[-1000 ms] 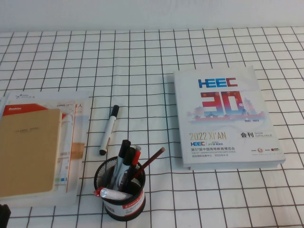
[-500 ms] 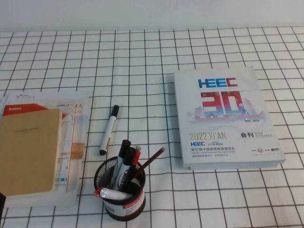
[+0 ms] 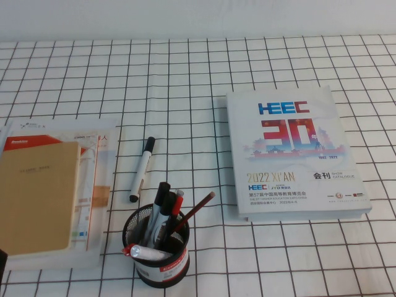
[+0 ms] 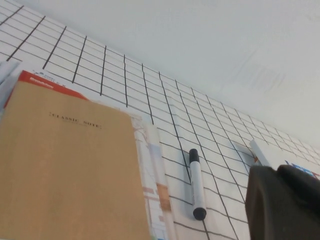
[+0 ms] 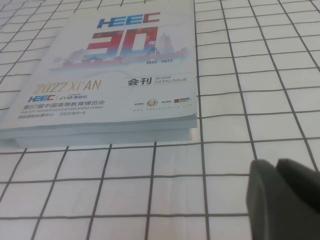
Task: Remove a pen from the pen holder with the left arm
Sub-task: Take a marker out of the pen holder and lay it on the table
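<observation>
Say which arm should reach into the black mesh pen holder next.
Probably left. The left gripper, shut, hangs over the tan notebook and white marker lying beside the black mesh pen holder. The right gripper, also shut, hangs by the white HEEC catalogue, farther right.

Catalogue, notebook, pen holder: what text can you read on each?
"HEEC": catalogue cover
"30": catalogue
"1992 · 2022": catalogue
"2022 XI'AN": catalogue
"会刊 SHOW CATALOGUE": catalogue
"CLASSIC NOTE": brown notebook
Pen holder, red label: too small to read
Catalogue's fine print: blurred
Left hand by the notebook, right hand by the catalogue: no text
</observation>
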### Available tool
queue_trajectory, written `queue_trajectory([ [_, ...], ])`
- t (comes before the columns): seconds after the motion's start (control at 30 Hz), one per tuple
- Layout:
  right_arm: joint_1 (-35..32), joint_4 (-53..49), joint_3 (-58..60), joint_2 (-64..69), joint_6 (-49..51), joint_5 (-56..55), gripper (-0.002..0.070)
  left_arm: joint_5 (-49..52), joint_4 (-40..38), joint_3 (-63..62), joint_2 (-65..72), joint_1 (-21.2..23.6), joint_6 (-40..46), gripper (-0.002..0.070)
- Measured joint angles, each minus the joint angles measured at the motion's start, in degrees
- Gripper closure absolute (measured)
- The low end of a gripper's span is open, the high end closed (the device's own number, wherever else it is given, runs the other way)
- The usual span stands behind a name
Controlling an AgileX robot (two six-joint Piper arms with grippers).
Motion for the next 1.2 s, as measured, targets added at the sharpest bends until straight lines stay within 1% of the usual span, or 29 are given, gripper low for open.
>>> queue_trajectory([
  [0.17, 0.0, 0.0, 0.0, 0.0, 0.0, 0.0, 0.0692, -1.9, -1.4, 0.0, 0.0, 0.0, 0.6, 0.0679],
  [0.23, 0.0, 0.0, 0.0, 0.0, 0.0, 0.0, 0.0691, -1.2, -1.7, -0.8, 0.0, 0.0, 1.8, 0.0679],
  [0.33, 0.0, 0.0, 0.0, 0.0, 0.0, 0.0, 0.0692, 2.9, -1.7, -5.1, 0.2, 0.0, 4.4, 0.0679],
  [0.43, 0.0, 0.0, 0.0, 0.0, 0.0, 0.0, 0.0692, 8.2, -1.7, -11.7, 3.1, 0.0, 6.7, 0.0679],
  [0.63, 0.0, 0.0, 0.0, 0.0, 0.0, 0.0, 0.0692, 20.3, -1.7, -21.8, 14.2, 0.0, 11.6, 0.0678],
  [0.8, 0.0, 0.0, 0.0, 0.0, 0.0, 0.0, 0.0692, 26.1, -1.7, -27.9, 23.5, 0.0, 19.3, 0.0679],
  [0.9, 0.0, 0.0, 0.0, 0.0, 0.0, 0.0, 0.0692, 27.1, -3.9, -30.6, 28.4, 0.0, 24.8, 0.0678],
  [1.1, 0.0, 0.0, 0.0, 0.0, 0.0, 0.0, 0.0692, 31.1, -16.6, -35.1, 38.8, 0.0, 42.9, 0.0678],
  [1.2, 0.0, 0.0, 0.0, 0.0, 0.0, 0.0, 0.0692, 32.6, -21.0, -36.2, 43.2, 0.0, 50.3, 0.0678],
])
